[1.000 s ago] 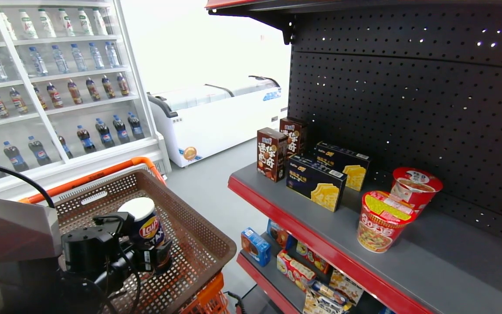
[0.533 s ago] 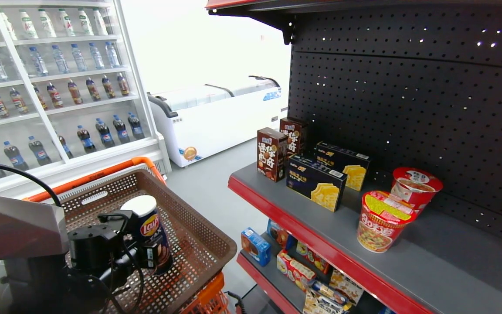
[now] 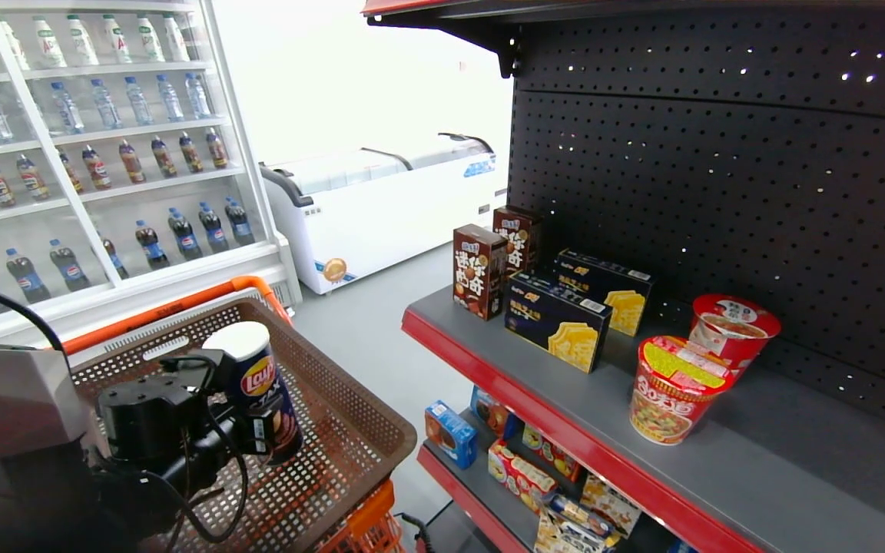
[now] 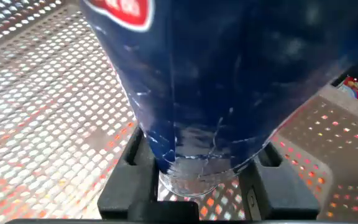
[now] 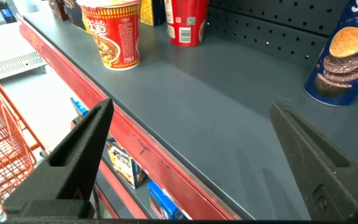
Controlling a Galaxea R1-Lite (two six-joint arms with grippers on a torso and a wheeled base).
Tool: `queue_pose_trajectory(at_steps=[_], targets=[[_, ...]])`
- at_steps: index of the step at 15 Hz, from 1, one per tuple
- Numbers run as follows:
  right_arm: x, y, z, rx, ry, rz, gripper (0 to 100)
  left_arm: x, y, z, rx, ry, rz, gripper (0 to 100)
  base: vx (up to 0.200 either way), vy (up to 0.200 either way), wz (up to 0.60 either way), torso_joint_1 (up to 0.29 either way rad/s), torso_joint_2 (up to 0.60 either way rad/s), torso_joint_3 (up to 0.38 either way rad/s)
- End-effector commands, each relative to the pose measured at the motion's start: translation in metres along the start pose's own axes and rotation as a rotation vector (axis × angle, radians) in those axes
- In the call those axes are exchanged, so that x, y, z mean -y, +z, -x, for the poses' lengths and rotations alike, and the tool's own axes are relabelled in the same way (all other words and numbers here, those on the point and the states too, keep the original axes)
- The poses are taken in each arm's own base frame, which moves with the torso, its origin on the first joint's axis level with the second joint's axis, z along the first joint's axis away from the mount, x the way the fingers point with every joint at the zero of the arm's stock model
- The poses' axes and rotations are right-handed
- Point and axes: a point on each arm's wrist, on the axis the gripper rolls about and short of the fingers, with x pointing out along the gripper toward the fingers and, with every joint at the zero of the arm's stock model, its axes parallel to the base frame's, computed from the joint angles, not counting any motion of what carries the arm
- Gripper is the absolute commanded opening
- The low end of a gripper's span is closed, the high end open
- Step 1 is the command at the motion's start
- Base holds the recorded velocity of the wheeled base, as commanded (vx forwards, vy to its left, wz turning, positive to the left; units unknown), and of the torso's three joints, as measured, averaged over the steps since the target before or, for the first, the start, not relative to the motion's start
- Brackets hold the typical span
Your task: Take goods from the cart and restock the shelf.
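Counted from near to far: 1 can (image 3: 254, 380) in the cart (image 3: 350, 418). On the shelf (image 3: 757, 453) there are 2 noodle cups, 2 dark boxes (image 3: 558, 321), 2 brown boxes (image 3: 498, 257) and a 2nd can (image 5: 347, 59). The yellow-lidded cup (image 3: 673, 390) stands nearer the shelf's red front edge, with the red cup (image 3: 733, 332) just behind it. The dark boxes lie 1 behind the other, midway along the shelf. The brown boxes stand upright at its far left corner. The 2nd can is close to the back panel, well apart from the cups. A lower shelf (image 3: 465, 461) holds mixed packets. Beyond are 1 cooler (image 3: 104, 153) of bottles and 1 chest freezer (image 3: 381, 207).

The left end effector (image 3: 266, 434) is closed on the can's lower part, with 1 black finger on each side. The can is over the middle of the cart, nearer its left side, upright with a slight lean. Whether its base touches the mesh floor I cannot tell. The right end effector (image 5: 191, 109) hangs above the shelf's front edge with its 2 fingers spread wide, holding and touching nothing.

The held can is a dark blue tube with a white lid, a red oval logo high on its side and a pale base.
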Motion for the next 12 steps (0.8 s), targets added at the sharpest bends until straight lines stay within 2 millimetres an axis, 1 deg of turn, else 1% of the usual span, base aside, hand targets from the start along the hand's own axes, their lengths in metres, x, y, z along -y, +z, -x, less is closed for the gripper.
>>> queue_pose_trajectory(at_steps=[1,2,3,5,6,7,8,9,10,12], targets=[[0.000,0.000,0.000,0.000,0.000,0.000,100,-0.001,0.044,0.037,0.064,-0.003,0.015,0,0.000,0.000,0.00,0.000,0.00,0.000],[0.000,0.000,0.000,0.000,0.000,0.001,100,0.000,0.053,0.054,0.042,-0.029,0.031,0,0.000,0.000,0.00,0.000,0.00,0.000],[0.000,0.000,0.000,0.000,0.000,0.001,100,0.000,0.058,0.065,0.034,-0.042,0.048,0,0.000,0.000,0.00,0.000,0.00,0.000],[0.000,0.000,0.000,0.000,0.000,0.000,100,0.000,0.061,0.080,0.024,-0.049,0.067,0,0.000,0.000,0.00,0.000,0.00,0.000],[0.000,0.000,0.000,0.000,0.000,0.001,100,-0.001,0.065,0.099,0.041,-0.048,0.065,0,0.000,0.000,0.00,0.000,0.00,0.000],[0.000,0.000,0.000,0.000,0.000,0.001,100,-0.003,0.064,0.120,0.032,-0.041,0.062,0,0.000,0.000,0.00,0.000,0.00,0.000],[0.000,0.000,0.000,0.000,0.000,0.001,100,-0.003,0.064,0.131,0.039,-0.043,0.070,0,0.000,0.000,0.00,0.000,0.00,0.000],[0.000,0.000,0.000,0.000,0.000,0.001,100,-0.003,0.064,0.131,0.039,-0.043,0.070,0,0.000,0.000,0.00,0.000,0.00,0.000],[0.000,0.000,0.000,0.000,0.000,0.000,100,-0.004,0.059,0.153,0.079,-0.067,0.087,0,0.000,0.000,0.00,0.000,0.00,0.000],[0.000,0.000,0.000,0.000,0.000,0.001,100,-0.005,0.047,0.165,0.077,-0.078,0.111,0,0.000,0.000,0.00,0.000,0.00,0.000]])
